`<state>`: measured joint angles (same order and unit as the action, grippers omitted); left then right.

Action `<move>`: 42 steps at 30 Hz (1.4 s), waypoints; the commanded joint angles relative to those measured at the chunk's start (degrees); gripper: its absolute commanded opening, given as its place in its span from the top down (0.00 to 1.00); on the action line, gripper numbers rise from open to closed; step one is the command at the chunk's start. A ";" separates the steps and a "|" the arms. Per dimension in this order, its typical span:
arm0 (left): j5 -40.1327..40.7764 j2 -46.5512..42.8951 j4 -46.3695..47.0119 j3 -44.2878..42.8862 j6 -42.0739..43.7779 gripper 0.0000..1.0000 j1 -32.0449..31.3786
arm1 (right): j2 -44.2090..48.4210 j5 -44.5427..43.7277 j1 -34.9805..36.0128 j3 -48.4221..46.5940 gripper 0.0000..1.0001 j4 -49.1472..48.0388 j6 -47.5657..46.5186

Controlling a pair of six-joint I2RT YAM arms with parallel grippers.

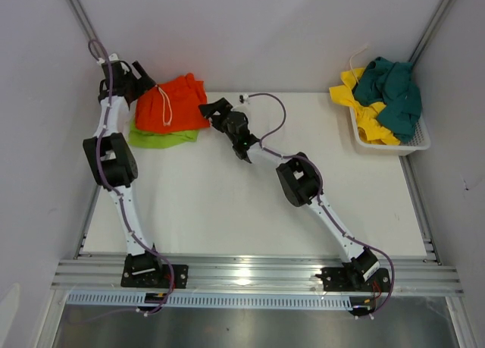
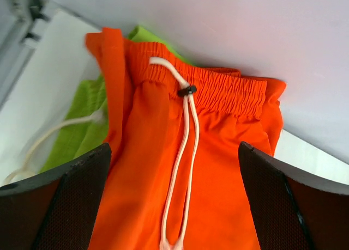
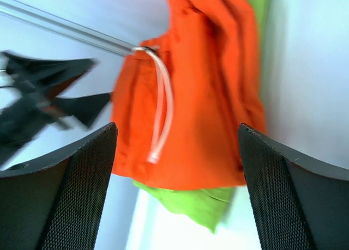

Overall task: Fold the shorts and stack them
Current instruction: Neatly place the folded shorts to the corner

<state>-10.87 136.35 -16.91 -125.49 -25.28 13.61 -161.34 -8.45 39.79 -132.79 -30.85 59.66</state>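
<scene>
— What's nearest?
— I see tabletop point(image 1: 227, 211) spreading between my arms. Right gripper point(image 1: 212, 109), fingers apart, sits just beside the orange shorts point(image 1: 176, 101).
— Farther?
— They lie on the lime green shorts point(image 1: 163, 138) at the far-left edge. Left gripper point(image 1: 145, 76) is alongside, fingers spread. The yellow pair point(image 1: 371, 120) and teal pair point(image 1: 394, 90) fill the basket point(image 1: 394, 145) far right.

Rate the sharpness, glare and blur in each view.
Top view: sharp and evenly lit, with glare on the metal rail. Left wrist: orange shorts fairly sharp, the lime pair beside them softer. Right wrist: somewhat blurred beyond my own sharp fingers, the left gripper soft but its two fingers distinct, highlights washed out.
</scene>
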 commanded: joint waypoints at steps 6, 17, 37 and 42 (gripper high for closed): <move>12.71 -20.40 -4.10 13.22 1.28 0.01 0.28 | 5.77 -2.89 0.20 1.75 0.10 7.46 -4.64; 11.93 -31.14 7.22 42.69 -11.45 0.01 -1.74 | 6.91 -0.78 -0.68 4.47 0.12 9.85 -3.06; 14.30 -32.13 30.70 59.93 -25.61 0.12 -0.60 | 21.76 1.07 -1.12 29.25 0.12 -1.84 -5.34; 13.60 -30.62 31.85 59.92 -26.93 0.32 -0.07 | 21.94 1.68 -1.64 30.57 0.12 -2.81 -4.29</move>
<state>2.83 104.81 10.59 -66.06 -50.19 12.73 -143.33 -6.76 38.65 -102.87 -29.91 55.68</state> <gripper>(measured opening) 0.680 0.882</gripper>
